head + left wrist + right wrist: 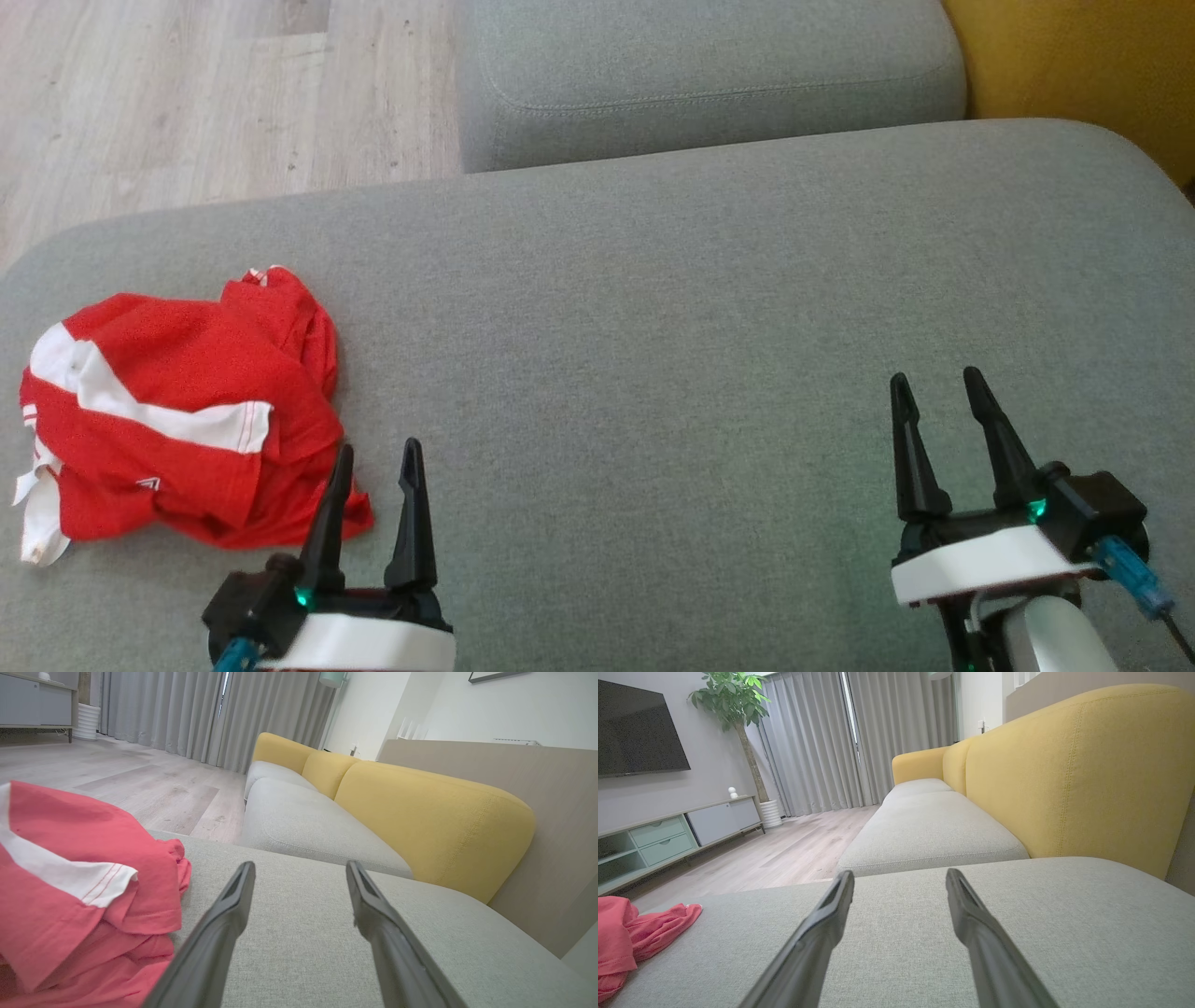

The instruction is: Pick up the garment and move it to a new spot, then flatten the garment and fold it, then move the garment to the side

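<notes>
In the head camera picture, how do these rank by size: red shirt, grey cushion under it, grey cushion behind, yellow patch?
1. Near grey cushion.
2. Rear grey cushion and red shirt: they look alike; the cushion is farther and cropped, so unranked.
3. Yellow patch.

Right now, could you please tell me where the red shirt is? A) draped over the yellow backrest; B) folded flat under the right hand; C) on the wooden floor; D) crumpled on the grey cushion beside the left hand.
D: the red shirt lies bunched on the grey cushion, right by the open left hand.
</notes>
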Motion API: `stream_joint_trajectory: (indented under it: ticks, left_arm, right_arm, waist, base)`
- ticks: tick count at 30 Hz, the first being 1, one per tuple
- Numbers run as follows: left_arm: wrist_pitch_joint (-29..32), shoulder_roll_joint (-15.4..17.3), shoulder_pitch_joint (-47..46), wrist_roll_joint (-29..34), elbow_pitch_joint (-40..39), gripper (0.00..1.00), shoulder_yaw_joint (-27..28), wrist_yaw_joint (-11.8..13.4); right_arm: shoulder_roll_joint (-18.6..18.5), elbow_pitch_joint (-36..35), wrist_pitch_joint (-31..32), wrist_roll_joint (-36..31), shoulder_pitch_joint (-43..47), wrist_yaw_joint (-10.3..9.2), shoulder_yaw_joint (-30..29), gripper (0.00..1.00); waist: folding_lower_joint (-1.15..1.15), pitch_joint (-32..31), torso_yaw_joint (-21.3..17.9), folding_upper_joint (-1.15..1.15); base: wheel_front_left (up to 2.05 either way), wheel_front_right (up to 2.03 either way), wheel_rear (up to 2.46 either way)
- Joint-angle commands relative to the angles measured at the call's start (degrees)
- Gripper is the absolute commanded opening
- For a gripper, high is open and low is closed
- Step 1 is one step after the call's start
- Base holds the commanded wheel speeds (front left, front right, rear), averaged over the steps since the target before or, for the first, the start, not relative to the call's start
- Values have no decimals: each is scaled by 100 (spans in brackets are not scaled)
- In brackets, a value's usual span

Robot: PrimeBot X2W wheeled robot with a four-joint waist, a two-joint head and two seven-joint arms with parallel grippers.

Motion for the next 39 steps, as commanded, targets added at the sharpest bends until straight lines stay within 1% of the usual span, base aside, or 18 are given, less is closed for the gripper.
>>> stream_joint_trajectory:
  ticks: [1, 6, 11, 28, 39]
  left_arm:
    - [-47, -10, -263, 8, -179, 100, 185, 29]
    - [-47, -10, -268, 6, -186, 100, 218, 54]
    - [-47, -10, -260, 39, -161, 100, 240, 100]
    - [-47, -10, -69, 302, -105, 100, 606, 180]
    - [-47, -10, 7, 388, -139, 100, 741, 149]
  right_arm:
    - [-45, -172, -63, 42, -132, -4, 150, 100]
    - [-45, -170, -63, 52, -127, -4, 138, 100]
    - [-45, -141, -63, 102, -92, -4, 194, 100]
    - [-45, -223, -63, 428, 62, -4, 797, 100]
    - [-45, -215, -63, 521, 131, -4, 990, 100]
  waist:
    - [0, -8, 6, 0]
    - [0, -19, 49, 0]
    - [0, -71, 242, 0]
    - [0, -309, 1397, 0]
    - [0, -388, 1952, 0]
  base:
    - [0, 0, 0]
    - [0, 0, 0]
    - [0, 0, 0]
    - [0, 0, 0]
    - [0, 0, 0]
